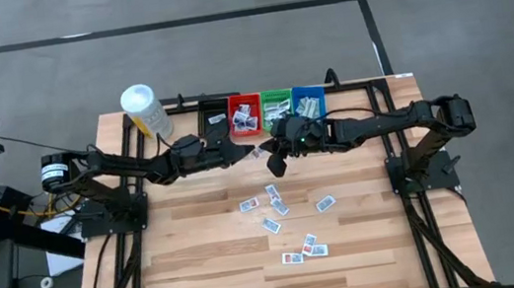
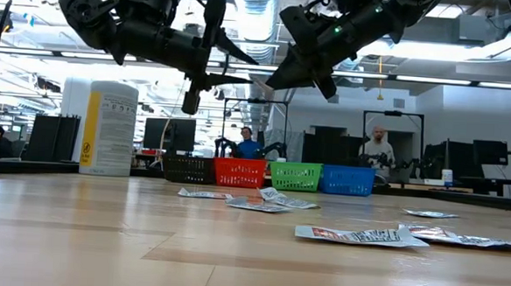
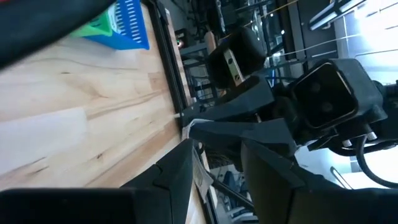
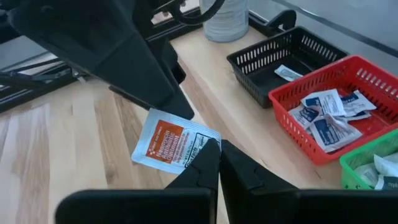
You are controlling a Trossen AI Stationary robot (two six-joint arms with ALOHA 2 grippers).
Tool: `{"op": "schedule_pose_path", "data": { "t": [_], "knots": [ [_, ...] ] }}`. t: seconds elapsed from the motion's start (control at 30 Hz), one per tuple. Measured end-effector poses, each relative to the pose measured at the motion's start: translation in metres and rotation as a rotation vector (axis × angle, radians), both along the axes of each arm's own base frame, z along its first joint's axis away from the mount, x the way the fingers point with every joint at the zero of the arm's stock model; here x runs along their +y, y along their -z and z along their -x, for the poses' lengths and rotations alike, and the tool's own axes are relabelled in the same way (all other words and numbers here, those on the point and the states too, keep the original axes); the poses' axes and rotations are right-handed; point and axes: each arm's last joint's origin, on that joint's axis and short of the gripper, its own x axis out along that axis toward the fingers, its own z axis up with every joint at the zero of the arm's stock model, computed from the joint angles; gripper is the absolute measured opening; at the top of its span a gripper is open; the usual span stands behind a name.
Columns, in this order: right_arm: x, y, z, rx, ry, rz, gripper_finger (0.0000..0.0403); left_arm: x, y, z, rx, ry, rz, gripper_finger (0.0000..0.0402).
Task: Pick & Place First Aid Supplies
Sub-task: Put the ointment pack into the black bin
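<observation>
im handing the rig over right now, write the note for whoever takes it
Right gripper: shut on an orange-print packet, held in the air near the bins; the left gripper, open, has its fingers around the packet's other end.
Bins at the far edge: black bin holds one packet, red bin several, green bin and blue bin some each.
Left: bin the held packet, then about nine loose packets mid-table.
White bottle stands at the far left.
</observation>
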Motion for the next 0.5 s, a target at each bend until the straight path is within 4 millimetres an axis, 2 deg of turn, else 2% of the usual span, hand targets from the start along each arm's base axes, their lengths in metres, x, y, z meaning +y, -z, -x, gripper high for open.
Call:
{"op": "schedule_pose_path", "data": {
  "t": [0.5],
  "knots": [
    [0.0009,-0.0055,-0.0030,-0.064,-0.006,0.006,0.0000,-0.0009,0.0001,-0.0004,0.005,0.005,0.000,0.0136]
  ]
}}
